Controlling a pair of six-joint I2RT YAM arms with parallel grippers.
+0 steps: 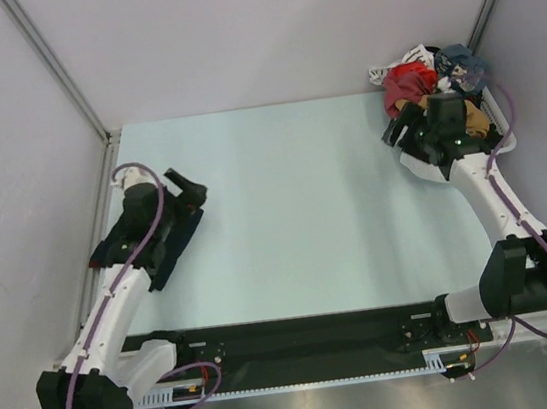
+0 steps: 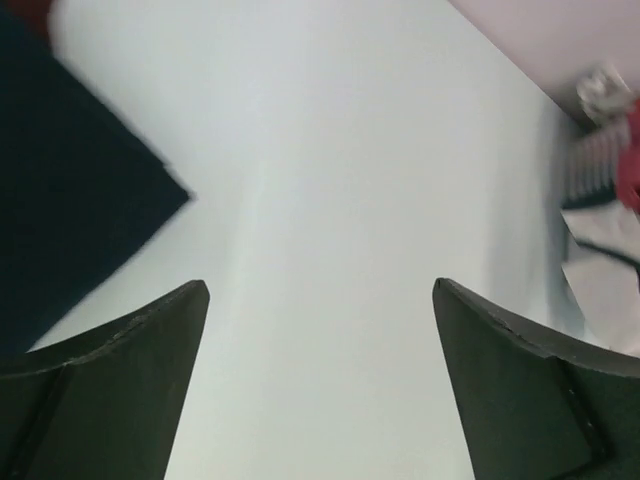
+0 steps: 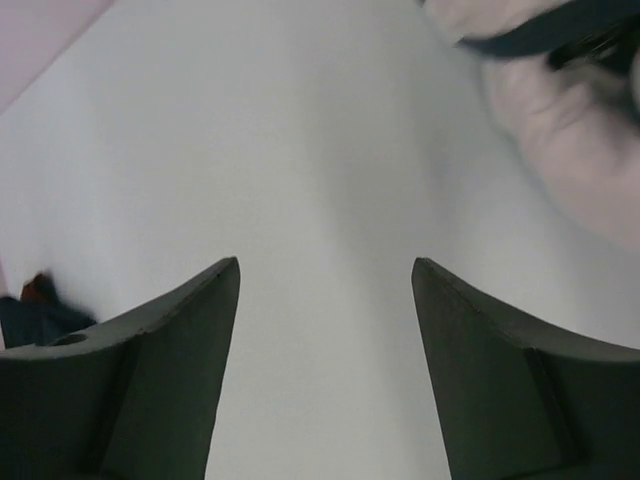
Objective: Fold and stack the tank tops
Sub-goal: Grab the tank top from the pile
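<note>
left hand [image 2: 320,290] wide, beside navy top [image 2: 70,200]

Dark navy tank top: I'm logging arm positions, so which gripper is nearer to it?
Left. The left gripper is at the far edge of the dark navy tank top; the right gripper is across the table beside the clothes pile.

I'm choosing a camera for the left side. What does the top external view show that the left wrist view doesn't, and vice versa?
Only top: the right arm, with the right pincer by the heap of clothes in the far right corner. Only left wrist: the left pincer wide open, holding nothing. Both: the dark navy tank top on the table, and that heap, blurred in the wrist view.
</note>
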